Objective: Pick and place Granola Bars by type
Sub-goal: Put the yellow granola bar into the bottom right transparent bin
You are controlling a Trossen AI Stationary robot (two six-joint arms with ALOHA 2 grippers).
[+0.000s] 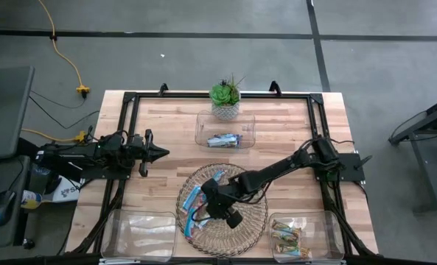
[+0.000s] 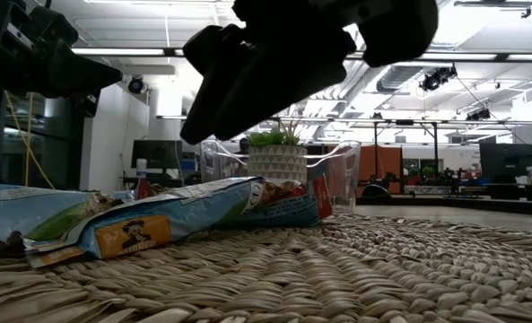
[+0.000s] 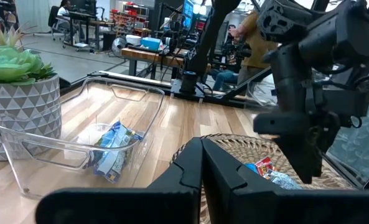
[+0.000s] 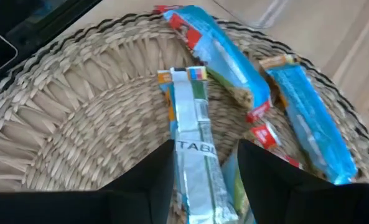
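Your right gripper point(image 4: 203, 171) hangs open astride a silvery bar point(image 4: 193, 155) in the wicker tray point(image 1: 255, 221); neighbouring blue bars point(image 4: 308, 124) crowd it, so closing could pinch two; left gripper point(image 1: 155, 153) waits, closed.
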